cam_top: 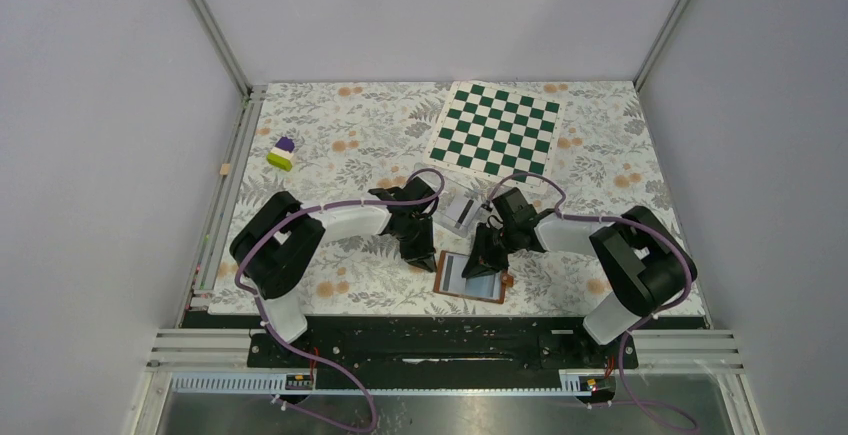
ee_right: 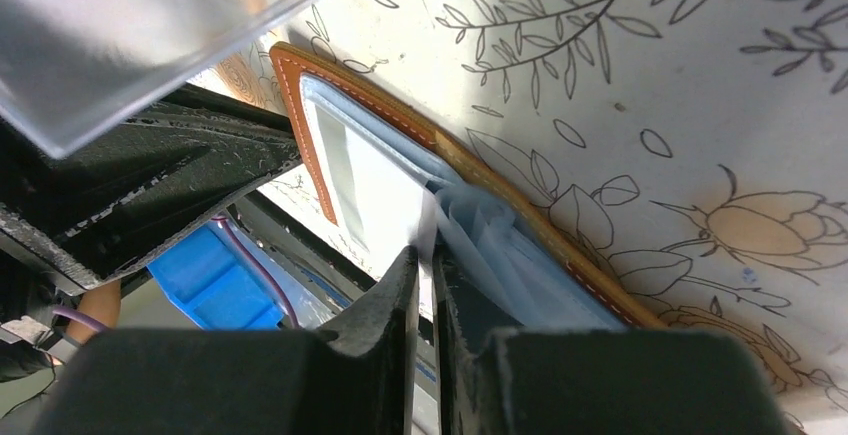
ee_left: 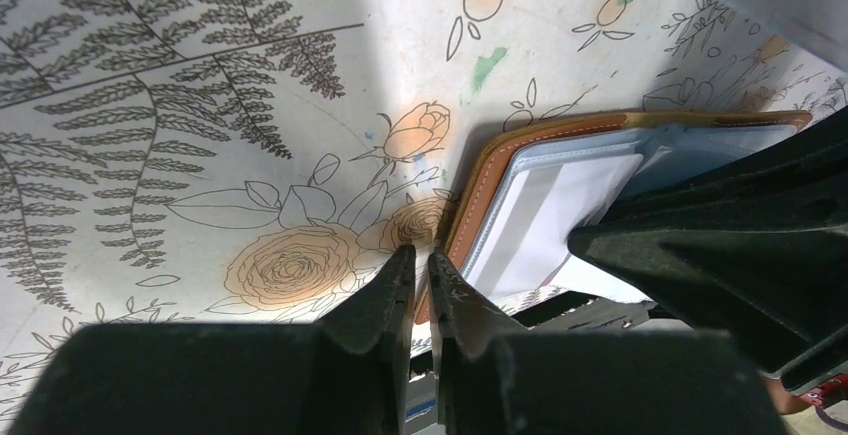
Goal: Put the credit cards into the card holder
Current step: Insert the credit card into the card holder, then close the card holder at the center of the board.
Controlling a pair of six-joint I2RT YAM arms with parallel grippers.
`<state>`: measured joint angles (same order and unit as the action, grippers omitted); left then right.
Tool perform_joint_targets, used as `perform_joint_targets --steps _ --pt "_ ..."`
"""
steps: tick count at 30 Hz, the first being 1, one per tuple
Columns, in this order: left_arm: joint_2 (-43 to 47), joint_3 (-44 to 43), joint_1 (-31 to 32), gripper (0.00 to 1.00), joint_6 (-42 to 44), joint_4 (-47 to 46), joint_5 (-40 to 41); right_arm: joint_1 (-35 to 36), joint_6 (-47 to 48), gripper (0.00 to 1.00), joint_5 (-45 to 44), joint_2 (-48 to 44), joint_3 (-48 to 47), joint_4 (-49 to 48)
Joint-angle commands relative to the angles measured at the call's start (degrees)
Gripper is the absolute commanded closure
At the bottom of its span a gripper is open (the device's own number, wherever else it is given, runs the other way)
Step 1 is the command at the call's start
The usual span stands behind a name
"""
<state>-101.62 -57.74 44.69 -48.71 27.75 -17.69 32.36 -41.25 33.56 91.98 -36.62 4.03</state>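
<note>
The brown card holder (cam_top: 470,278) lies open near the table's front edge, pale blue-grey pockets up. My right gripper (cam_top: 487,253) is shut on the edge of a whitish credit card (ee_right: 385,195) whose far part lies in the holder's pockets (ee_right: 500,245). My left gripper (cam_top: 420,253) is shut and empty, its tips (ee_left: 421,255) at the holder's left edge (ee_left: 480,195). The card also shows in the left wrist view (ee_left: 560,215). Another whitish card with a dark stripe (cam_top: 460,211) lies just behind the holder.
A clear plastic case (ee_right: 150,25) sits behind the holder, between the two grippers. A green-and-white chessboard (cam_top: 498,127) lies at the back. A small purple, white and green block stack (cam_top: 283,153) stands at the far left. The black front rail (cam_top: 440,340) is just below the holder.
</note>
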Motion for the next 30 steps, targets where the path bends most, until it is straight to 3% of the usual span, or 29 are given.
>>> perform_joint_targets --steps 1,5,10,15,22,30 --pt "0.5 0.6 1.4 0.88 -1.4 -1.6 1.3 1.5 -1.3 0.84 -0.7 1.4 -1.7 -1.6" --pt "2.5 1.4 1.1 0.86 -0.8 -0.4 2.2 1.4 1.8 0.70 -2.8 -2.0 -1.5 3.7" --pt "7.5 6.6 -1.5 0.70 -1.0 -4.8 -1.0 1.5 6.7 0.50 -7.7 -8.7 -1.3 12.8" --pt "8.2 13.6 -3.8 0.64 -5.1 -21.0 -11.7 1.5 8.6 0.48 -9.6 -10.9 -0.2 15.5" --pt "4.3 19.9 -3.7 0.61 -15.2 -41.9 -18.6 1.5 10.3 0.55 -12.2 -12.8 0.0 18.4" --pt "-0.6 18.1 -1.1 0.60 -17.5 -43.9 -16.9 1.4 11.5 0.90 -14.8 -13.0 -0.8 20.5"
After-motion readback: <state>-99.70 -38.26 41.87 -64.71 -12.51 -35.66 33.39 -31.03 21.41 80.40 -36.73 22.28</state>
